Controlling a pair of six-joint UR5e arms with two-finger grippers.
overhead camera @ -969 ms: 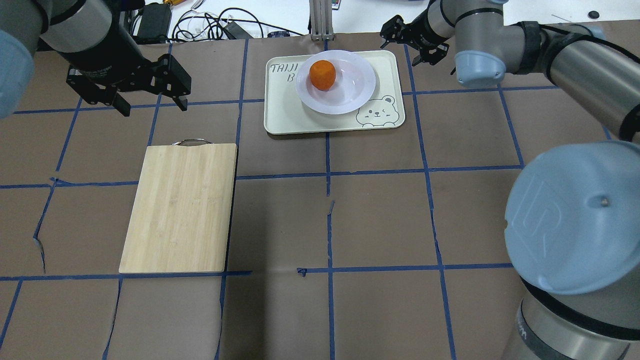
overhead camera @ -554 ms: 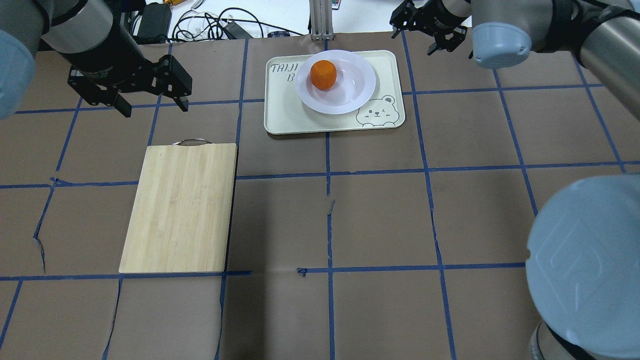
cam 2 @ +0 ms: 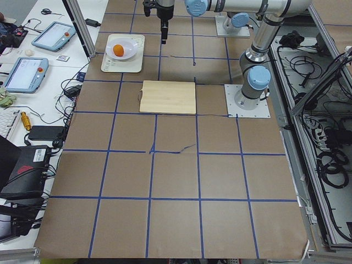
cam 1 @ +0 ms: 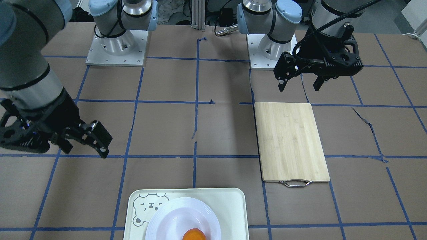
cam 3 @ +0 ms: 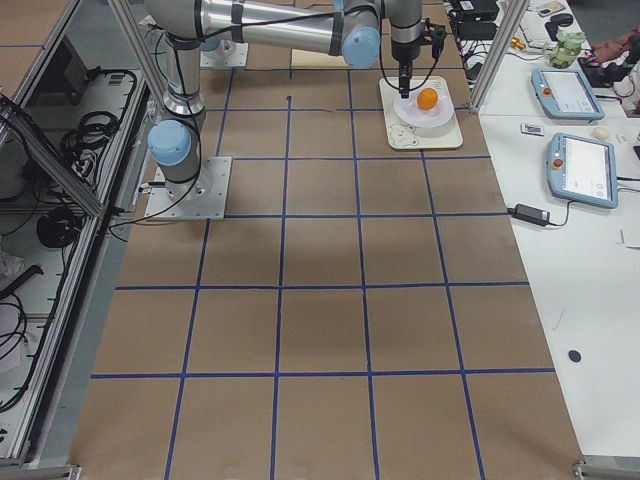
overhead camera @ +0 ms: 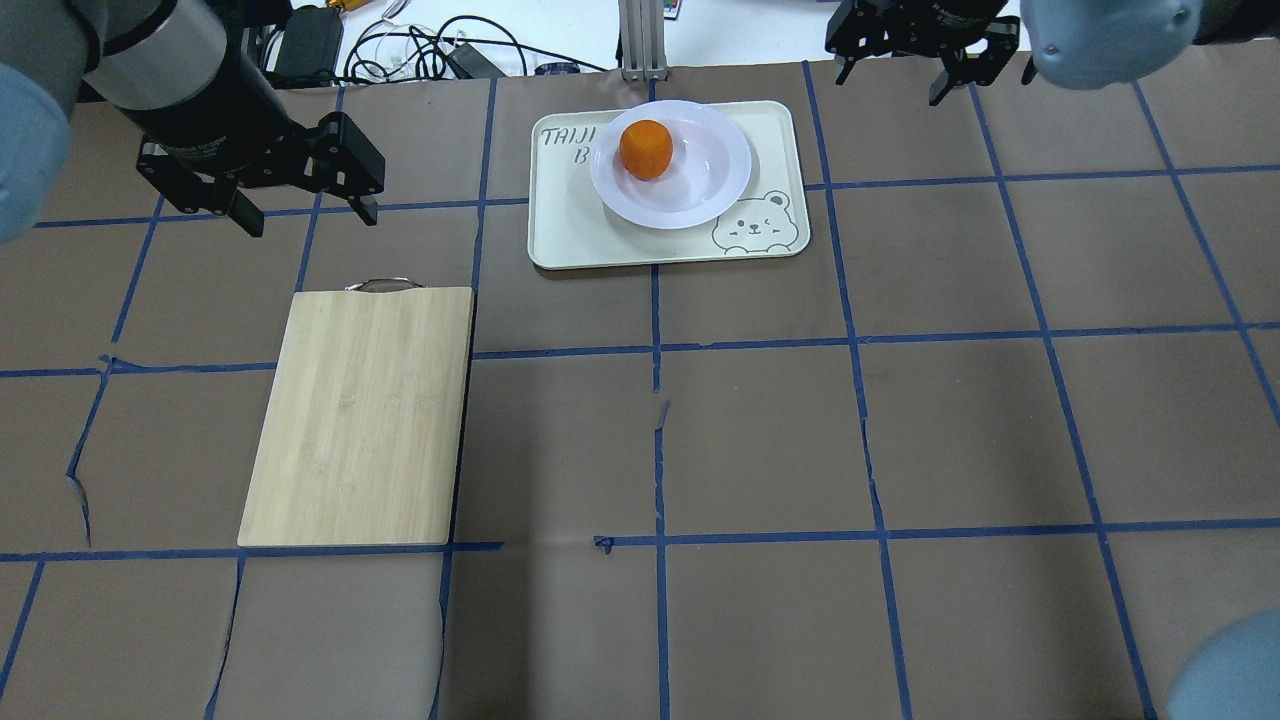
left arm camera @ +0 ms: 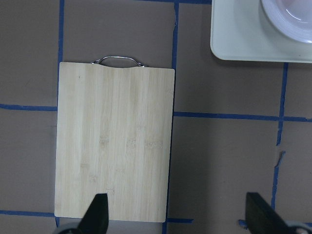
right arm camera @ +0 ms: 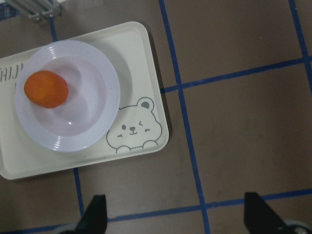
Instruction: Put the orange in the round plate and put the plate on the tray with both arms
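The orange lies in the left part of the white round plate. The plate stands on the cream tray at the table's far middle. The right wrist view looks down on the orange, the plate and the tray. My right gripper hangs open and empty, off the tray's far right corner. Well to the tray's left, my left gripper is open and empty too, above the far end of the board. In the front-facing view the left gripper and the right gripper both hold nothing.
A bamboo cutting board with a metal handle lies on the table's left half, below my left gripper. Cables and boxes sit beyond the table's far edge. Blue tape lines cross the brown table cover.
My right arm has pulled back from the tray's right edge, up and to the right toward the far table edge. The left arm, plate and orange have stayed put.
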